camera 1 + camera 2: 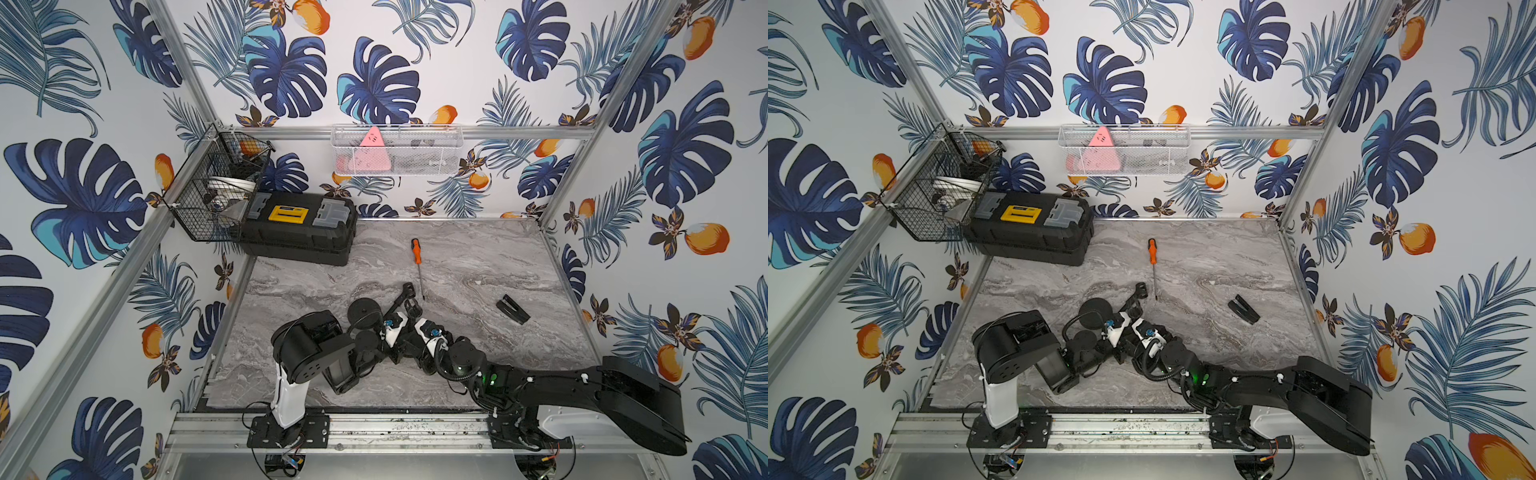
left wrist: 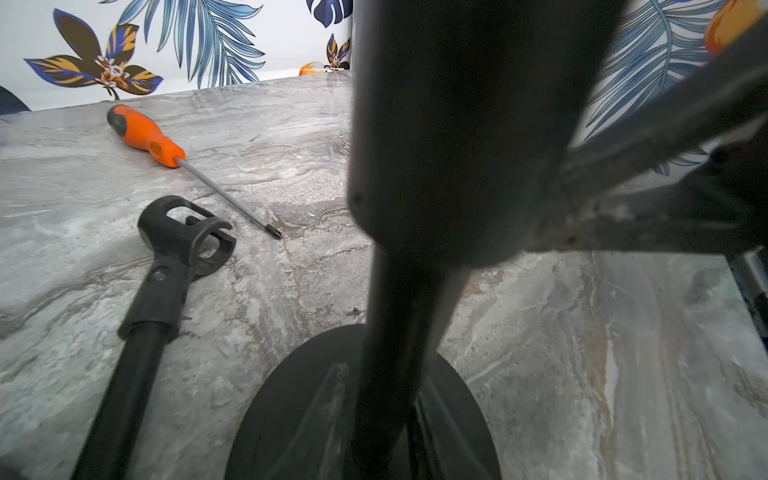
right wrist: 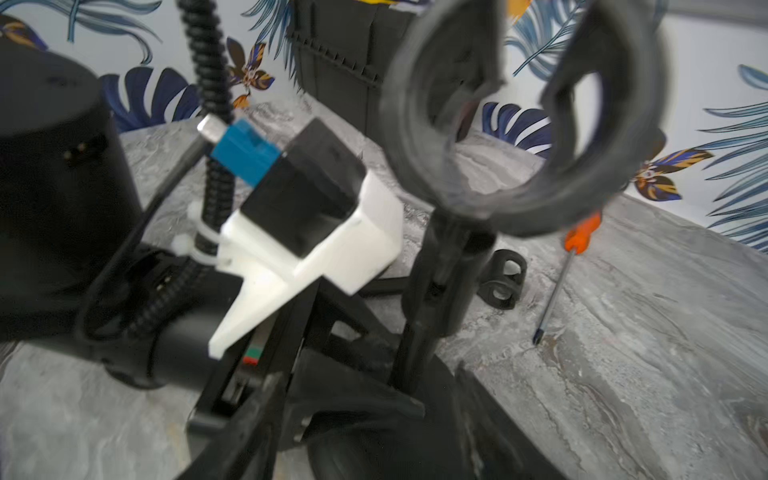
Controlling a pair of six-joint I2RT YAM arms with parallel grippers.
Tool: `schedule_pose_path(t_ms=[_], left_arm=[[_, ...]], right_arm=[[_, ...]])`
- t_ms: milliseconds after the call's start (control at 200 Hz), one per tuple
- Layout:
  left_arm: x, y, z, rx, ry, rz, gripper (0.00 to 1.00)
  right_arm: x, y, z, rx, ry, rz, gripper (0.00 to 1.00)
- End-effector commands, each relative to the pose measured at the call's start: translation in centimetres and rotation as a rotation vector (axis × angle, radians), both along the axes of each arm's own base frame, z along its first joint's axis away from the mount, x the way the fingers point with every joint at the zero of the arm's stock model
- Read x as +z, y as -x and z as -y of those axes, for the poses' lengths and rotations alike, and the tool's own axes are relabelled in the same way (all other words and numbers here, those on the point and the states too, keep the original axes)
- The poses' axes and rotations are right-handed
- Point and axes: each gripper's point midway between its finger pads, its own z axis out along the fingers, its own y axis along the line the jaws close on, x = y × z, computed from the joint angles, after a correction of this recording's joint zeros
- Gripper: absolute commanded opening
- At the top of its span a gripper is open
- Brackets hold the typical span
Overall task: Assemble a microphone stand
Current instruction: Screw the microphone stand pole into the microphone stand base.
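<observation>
The microphone stand stands upright at the middle front of the table. In the right wrist view its clip tops the pole above the round base. In a top view its clip shows, from above. My left gripper is shut on the pole just above the base. My right gripper is open, its fingers spread wide at either side of the stand's pole. A second pole with a clip lies flat beside it.
An orange-handled screwdriver lies just behind the stand. A small black clamp lies to the right. A black toolbox sits at the back left, a black wire basket beside it, and a white mesh basket hangs on the back wall.
</observation>
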Motion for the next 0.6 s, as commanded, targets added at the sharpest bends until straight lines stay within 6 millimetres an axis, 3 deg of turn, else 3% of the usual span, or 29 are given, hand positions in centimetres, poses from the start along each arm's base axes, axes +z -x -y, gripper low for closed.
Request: schedule_pose_path(t_ms=[0, 165, 375, 595], left_arm=[[1.3, -0.7, -0.2, 0.033, 0.033, 0.048, 0.29], [1.6, -0.8, -0.4, 0.048, 0.040, 0.046, 0.31], [2.8, -0.6, -2.5, 0.133, 0.103, 0.007, 0.48], [1.0, 0.4, -4.3, 0.181, 0.110, -0.082, 0.53]], right_arm=[[-1.2, 1.8, -0.4, 0.123, 0.081, -0.097, 1.00], [-0.2, 2.4, 0.2, 0.200, 0.060, -0.108, 1.00], [0.6, 0.1, 2.6, 0.163, 0.023, -0.156, 1.00], [1.1, -0.1, 2.7, 0.222, 0.013, -0.170, 1.00]])
